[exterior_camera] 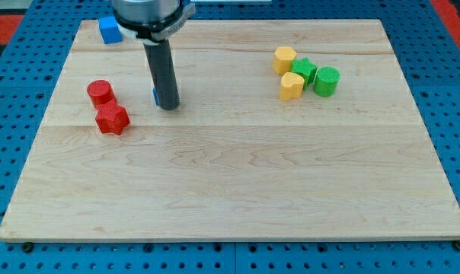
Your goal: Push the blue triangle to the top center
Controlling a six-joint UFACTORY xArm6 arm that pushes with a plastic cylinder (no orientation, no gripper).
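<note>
My tip rests on the wooden board at the view's upper left. A blue block, almost wholly hidden behind the rod, shows only as a thin sliver at the rod's left edge; its shape cannot be made out. It touches or nearly touches the rod. A second blue block, cube-like, sits near the board's top-left corner, up and left of my tip.
A red cylinder and a red star-like block lie left of my tip. At the upper right sit two yellow blocks, a green block and a green cylinder.
</note>
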